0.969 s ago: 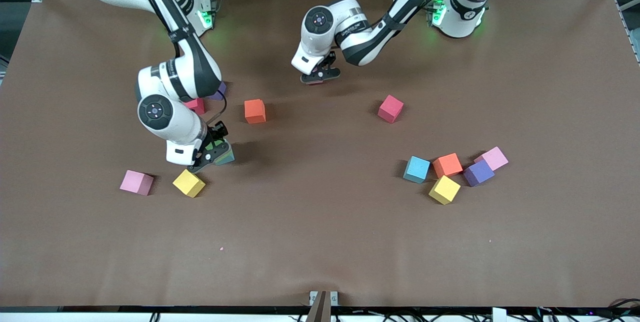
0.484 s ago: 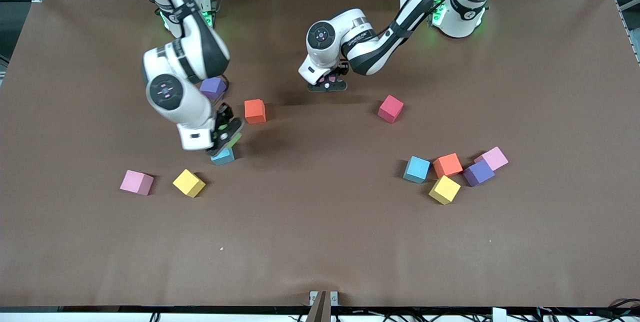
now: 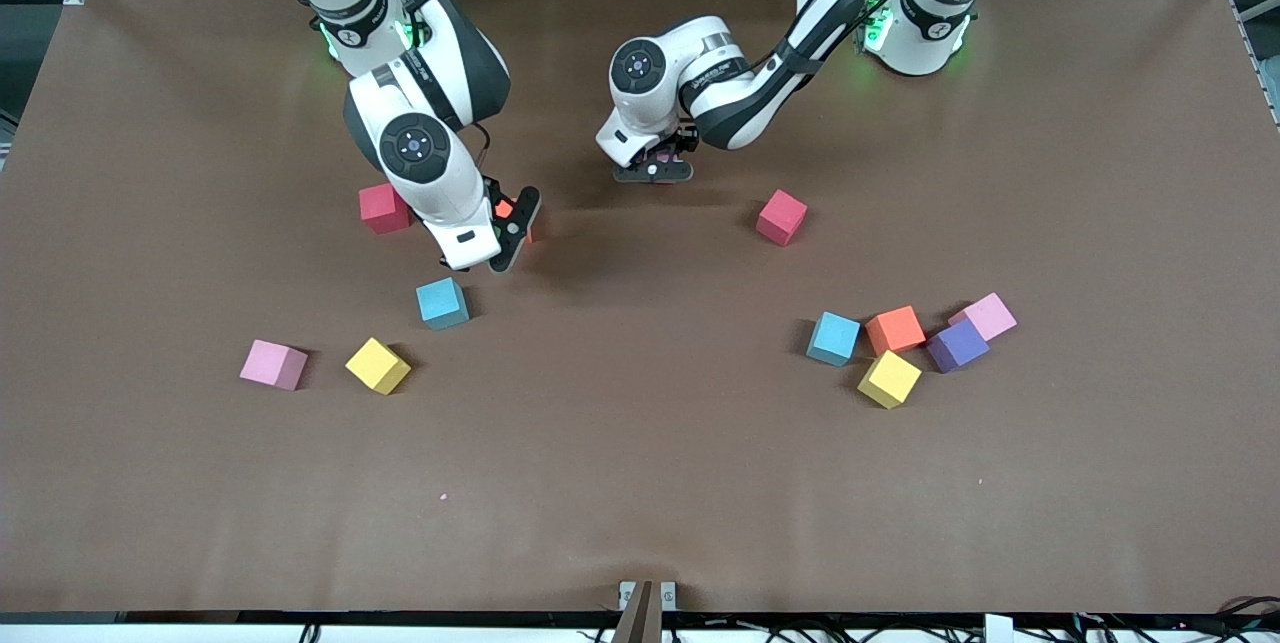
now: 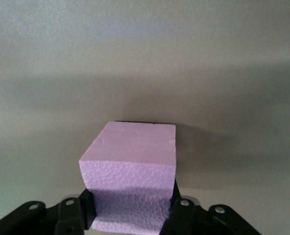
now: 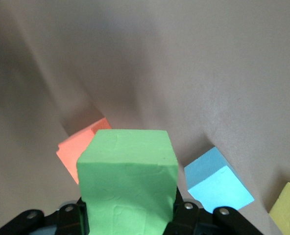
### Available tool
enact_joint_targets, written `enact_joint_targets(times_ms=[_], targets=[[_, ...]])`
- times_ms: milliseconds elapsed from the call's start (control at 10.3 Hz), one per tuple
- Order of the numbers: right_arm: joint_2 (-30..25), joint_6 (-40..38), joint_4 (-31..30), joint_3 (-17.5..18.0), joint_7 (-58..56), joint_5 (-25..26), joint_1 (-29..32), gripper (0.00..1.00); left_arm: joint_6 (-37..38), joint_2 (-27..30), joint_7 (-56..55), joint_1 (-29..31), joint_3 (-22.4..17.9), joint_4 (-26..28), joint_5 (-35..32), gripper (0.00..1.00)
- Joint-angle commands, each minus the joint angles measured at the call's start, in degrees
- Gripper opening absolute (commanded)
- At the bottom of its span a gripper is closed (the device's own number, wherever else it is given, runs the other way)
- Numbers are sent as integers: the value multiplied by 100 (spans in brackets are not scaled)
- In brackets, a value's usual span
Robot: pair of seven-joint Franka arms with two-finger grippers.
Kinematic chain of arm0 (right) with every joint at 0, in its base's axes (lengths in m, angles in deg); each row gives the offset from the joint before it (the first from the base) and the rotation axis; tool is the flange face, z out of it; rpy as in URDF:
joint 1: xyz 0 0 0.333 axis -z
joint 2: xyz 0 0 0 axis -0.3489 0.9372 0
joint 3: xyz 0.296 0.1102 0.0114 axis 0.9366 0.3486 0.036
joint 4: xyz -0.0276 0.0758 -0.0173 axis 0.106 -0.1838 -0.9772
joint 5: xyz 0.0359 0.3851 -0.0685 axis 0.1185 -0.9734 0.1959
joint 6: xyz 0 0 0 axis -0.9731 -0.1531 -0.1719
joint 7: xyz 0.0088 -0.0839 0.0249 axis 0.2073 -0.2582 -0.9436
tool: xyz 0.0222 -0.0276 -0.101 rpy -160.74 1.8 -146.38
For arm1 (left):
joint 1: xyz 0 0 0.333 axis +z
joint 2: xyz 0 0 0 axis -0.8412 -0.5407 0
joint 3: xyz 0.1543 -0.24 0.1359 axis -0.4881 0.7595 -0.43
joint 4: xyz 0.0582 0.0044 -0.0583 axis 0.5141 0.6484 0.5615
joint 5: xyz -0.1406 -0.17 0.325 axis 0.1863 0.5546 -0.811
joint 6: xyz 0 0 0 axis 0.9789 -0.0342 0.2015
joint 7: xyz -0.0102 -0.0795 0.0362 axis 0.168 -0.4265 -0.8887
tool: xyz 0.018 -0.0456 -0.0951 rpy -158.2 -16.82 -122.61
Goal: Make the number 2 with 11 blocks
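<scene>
Front view: right gripper (image 3: 507, 228) has lifted green block (image 5: 128, 183) off blue block (image 3: 442, 303).

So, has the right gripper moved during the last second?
Yes. The right gripper, shut on the green block, went from beside the yellow block toward the robots' bases, past the blue block, and is now over an orange block.

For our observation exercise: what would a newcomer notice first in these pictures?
Both robot hands grip foam cubes: the right hand holds a green cube above an orange cube, the left hand a pink cube low over bare table. A five-cube cluster sits toward the left arm's end.
</scene>
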Motion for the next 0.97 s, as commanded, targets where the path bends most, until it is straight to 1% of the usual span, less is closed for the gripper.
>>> enact_joint_targets(times_ms=[0, 97, 194, 291, 484, 678, 775, 872], targets=[[-479, -19, -435, -13, -117, 220, -141, 26, 88, -75, 4, -37, 19, -79, -161, 21], [-567, -2, -506, -13, -117, 220, -168, 26, 88, -75, 4, -45, 19, -79, -170, 29], [-603, -1, -524, -13, -117, 229, -168, 26, 88, -75, -5, -72, 19, -88, -170, 51], [-638, -10, -533, -4, -117, 220, -168, 26, 88, -41, -100, -63, 19, -88, -153, 100], [-682, -28, -541, -4, -117, 220, -168, 26, 106, 73, -250, 51, 10, -88, -153, 100], [-726, -28, -559, -4, -117, 220, -185, 26, 412, 371, -600, 209, -60, -114, -153, 100], [-726, -36, -559, -4, -108, 220, -333, 26, 587, 503, -742, 410, -69, -166, -153, 100], [-717, -36, -559, -4, -99, 229, -500, 26, 728, 653, -760, 751, -95, -202, -153, 100]])
